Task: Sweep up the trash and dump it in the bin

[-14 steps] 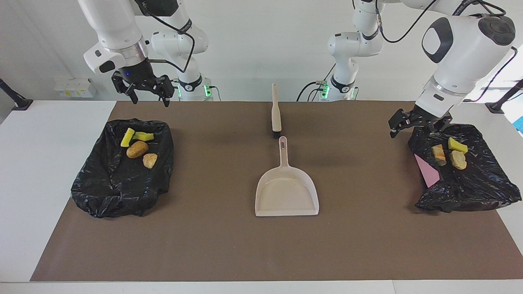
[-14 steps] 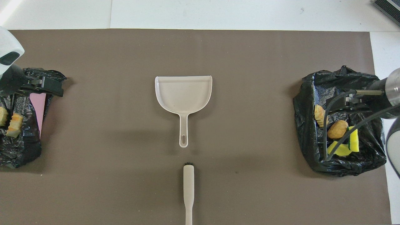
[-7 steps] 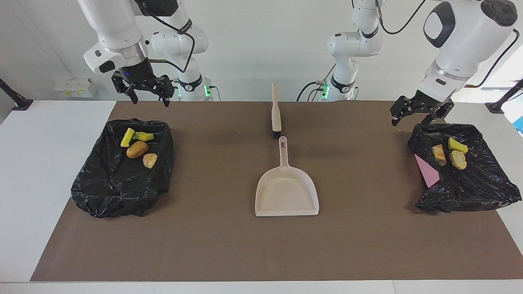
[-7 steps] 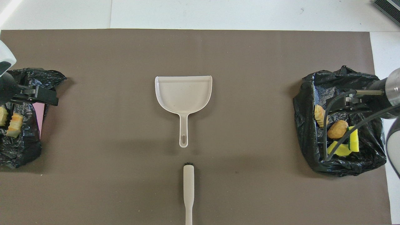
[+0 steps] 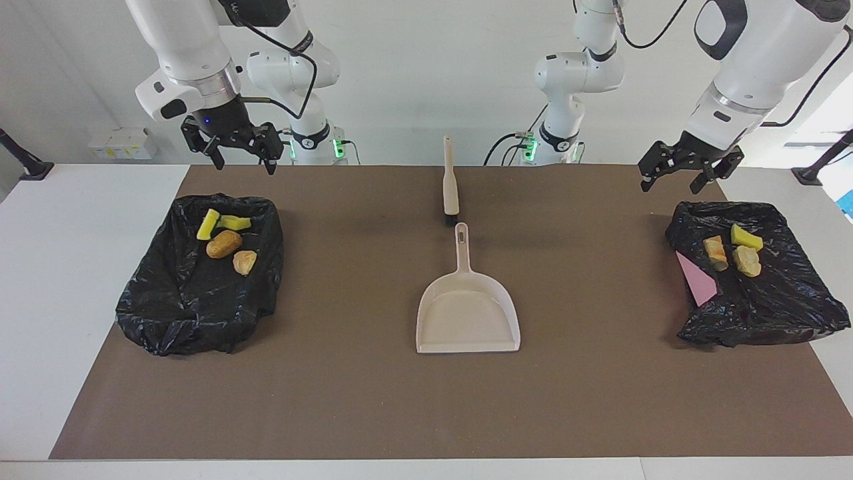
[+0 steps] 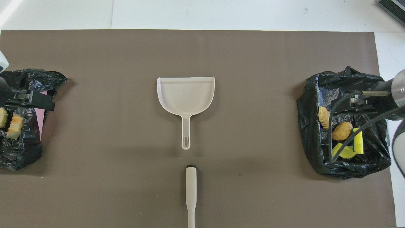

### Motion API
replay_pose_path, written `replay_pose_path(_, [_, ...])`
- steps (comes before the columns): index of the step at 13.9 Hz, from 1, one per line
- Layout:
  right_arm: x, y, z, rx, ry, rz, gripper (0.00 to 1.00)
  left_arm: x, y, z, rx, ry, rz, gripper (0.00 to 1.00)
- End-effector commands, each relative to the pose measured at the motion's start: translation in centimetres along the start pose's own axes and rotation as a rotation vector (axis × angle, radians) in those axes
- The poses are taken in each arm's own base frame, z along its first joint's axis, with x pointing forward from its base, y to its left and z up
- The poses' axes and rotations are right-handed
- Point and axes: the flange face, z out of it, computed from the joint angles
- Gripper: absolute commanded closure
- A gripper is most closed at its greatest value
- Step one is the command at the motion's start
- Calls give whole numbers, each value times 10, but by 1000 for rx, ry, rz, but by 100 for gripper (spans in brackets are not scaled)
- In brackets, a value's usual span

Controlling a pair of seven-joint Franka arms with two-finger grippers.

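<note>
The trash lies in two black-bagged bins. The bin [image 5: 193, 307] at the right arm's end holds two yellow sponge chunks [image 5: 208, 225], a brown oval [image 5: 224, 244] and a pale lump [image 5: 244, 262]. The bin [image 5: 766, 300] at the left arm's end holds a yellow sponge [image 5: 746, 237] and two pale lumps [image 5: 716, 253]. My right gripper [image 5: 243, 162] hangs open and empty over its bin's rim. My left gripper [image 5: 673, 185] hangs open and empty over its bin's rim. Both show partly in the overhead view, the left [image 6: 31, 99] and the right [image 6: 360, 101].
The beige dustpan [image 5: 468, 313] lies mid-mat, its handle toward the robots. The beige brush [image 5: 450, 183] lies in line with it, nearer the robots. A pink sheet [image 5: 696, 280] shows at the wall of the left arm's bin. The brown mat [image 5: 346, 400] covers the table.
My left gripper has risen slightly above its bin and drawn back toward the robots, open and empty. My right gripper has barely moved. The trash, dustpan and brush have not moved.
</note>
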Motion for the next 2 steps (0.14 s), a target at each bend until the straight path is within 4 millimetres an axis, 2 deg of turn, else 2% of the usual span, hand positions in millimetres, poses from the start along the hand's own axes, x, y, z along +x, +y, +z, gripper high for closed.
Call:
replay_pose_path(1, [-3, 5, -2, -5, 0, -6, 0, -5, -2, -2, 11, -11, 12, 0])
replay_pose_path(2, [-3, 6, -2, -5, 0, -3, 0, -5, -2, -1, 11, -16, 12, 0])
